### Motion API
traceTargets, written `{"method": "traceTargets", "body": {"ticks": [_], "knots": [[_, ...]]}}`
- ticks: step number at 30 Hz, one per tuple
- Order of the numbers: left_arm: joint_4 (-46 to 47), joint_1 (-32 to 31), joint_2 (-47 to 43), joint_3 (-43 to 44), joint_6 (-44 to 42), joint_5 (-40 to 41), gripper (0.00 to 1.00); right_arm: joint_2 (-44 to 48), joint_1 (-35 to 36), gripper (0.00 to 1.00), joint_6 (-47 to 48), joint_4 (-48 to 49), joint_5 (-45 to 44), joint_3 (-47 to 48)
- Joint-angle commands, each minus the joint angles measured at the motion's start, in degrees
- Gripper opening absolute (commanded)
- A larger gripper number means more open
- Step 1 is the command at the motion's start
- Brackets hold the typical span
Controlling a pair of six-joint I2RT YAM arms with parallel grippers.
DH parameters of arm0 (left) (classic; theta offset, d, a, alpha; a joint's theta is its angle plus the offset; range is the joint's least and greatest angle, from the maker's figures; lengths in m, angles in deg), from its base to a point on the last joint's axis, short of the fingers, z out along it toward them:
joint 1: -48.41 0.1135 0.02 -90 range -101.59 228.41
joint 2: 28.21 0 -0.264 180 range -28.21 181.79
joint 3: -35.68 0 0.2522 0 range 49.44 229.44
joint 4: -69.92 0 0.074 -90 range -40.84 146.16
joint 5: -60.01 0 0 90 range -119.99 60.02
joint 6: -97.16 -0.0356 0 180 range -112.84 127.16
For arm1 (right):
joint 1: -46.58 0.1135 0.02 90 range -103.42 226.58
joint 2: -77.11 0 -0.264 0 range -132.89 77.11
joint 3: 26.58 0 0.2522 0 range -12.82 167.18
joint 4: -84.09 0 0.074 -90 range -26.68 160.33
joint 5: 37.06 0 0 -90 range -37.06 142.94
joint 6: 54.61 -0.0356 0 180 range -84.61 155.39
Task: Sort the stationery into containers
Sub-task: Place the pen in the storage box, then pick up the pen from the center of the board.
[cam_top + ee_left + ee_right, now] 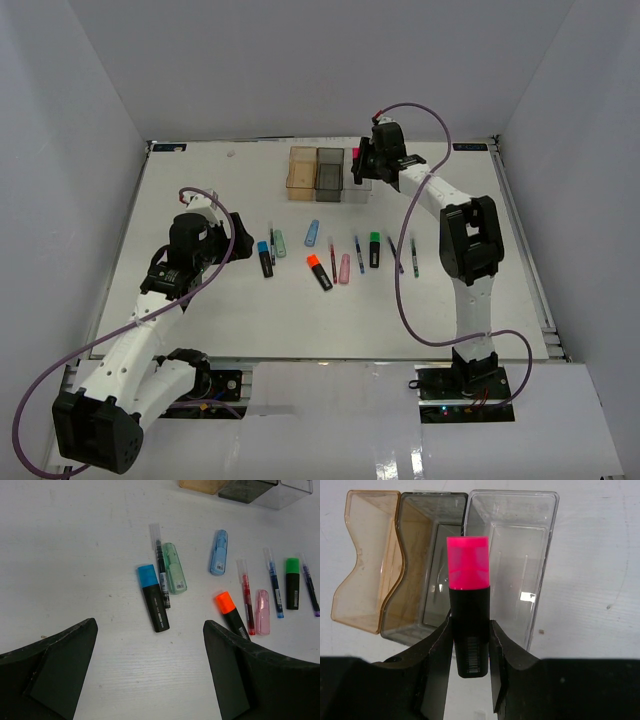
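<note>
Pink-capped black highlighter (468, 615); amber bin (365, 560), smoky grey bin (427, 545), clear bin (520, 540).

At the top edge of the left wrist view we see only the near corners of the amber bin (202, 485), grey bin (247, 489) and clear bin (295, 492). At lower right, the orange-capped highlighter (226, 604) disappears behind a finger (250, 680) of the left gripper (150, 625). From above, the right gripper (358, 168) hides most of the clear bin, and we see only a sliver of the pink-capped highlighter (355, 153).

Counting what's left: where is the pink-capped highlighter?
Right wrist view: the pink-capped highlighter is clamped in the right gripper, by the seam between the grey bin and clear bin.
</note>
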Motion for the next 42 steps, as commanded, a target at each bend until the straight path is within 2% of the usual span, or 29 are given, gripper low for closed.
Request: {"method": "traceTargets", "body": {"ticks": [1,5,6,8,11,14,17,24,30,34,42], "knots": [[0.75,0.44,-0.20,0.47,0.14,-0.75,0.98,-2.18,-0.07,0.33,-1.84,3.09,-2.08,5.64],[0.75,0.53,-0.02,0.47,0.22,-2.49,0.98,-4.48,-0.07,0.45,-2.02,0.98,-2.44,9.08],[0.75,0.53,0.15,0.47,0.22,-2.69,0.98,-4.65,-0.07,0.53,-1.84,0.80,-2.53,9.34],[0.84,0.53,0.06,0.47,0.14,-2.77,0.98,-4.66,-0.07,0.61,-1.58,0.19,-2.79,9.35],[0.75,0.44,-0.20,0.38,0.22,-2.60,0.98,-3.87,-0.07,0.65,-1.05,-1.30,-2.79,8.91],[0.75,0.53,-0.46,0.38,0.22,-2.60,0.98,0.08,0.28,0.66,0.00,-1.48,-3.93,5.76],[0.75,0.44,-0.46,0.38,0.31,-2.77,0.98,6.93,1.16,0.66,1.67,-1.57,-7.18,-1.53],[0.75,0.61,-0.81,0.30,0.49,-2.95,0.98,26.42,3.71,0.65,1.24,-2.01,-14.65,-27.95],[0.58,0.61,-0.81,0.30,0.75,-2.43,0.98,35.15,6.52,0.64,-3.68,-1.84,-14.65,-42.05],[0.40,0.61,-0.73,0.30,0.84,-2.25,0.98,35.25,8.63,0.63,-4.65,-1.48,-13.07,-46.46],[0.14,0.61,-1.17,0.21,0.84,-1.63,0.98,29.81,11.09,0.60,-5.44,-0.87,-15.62,-45.59]]}}
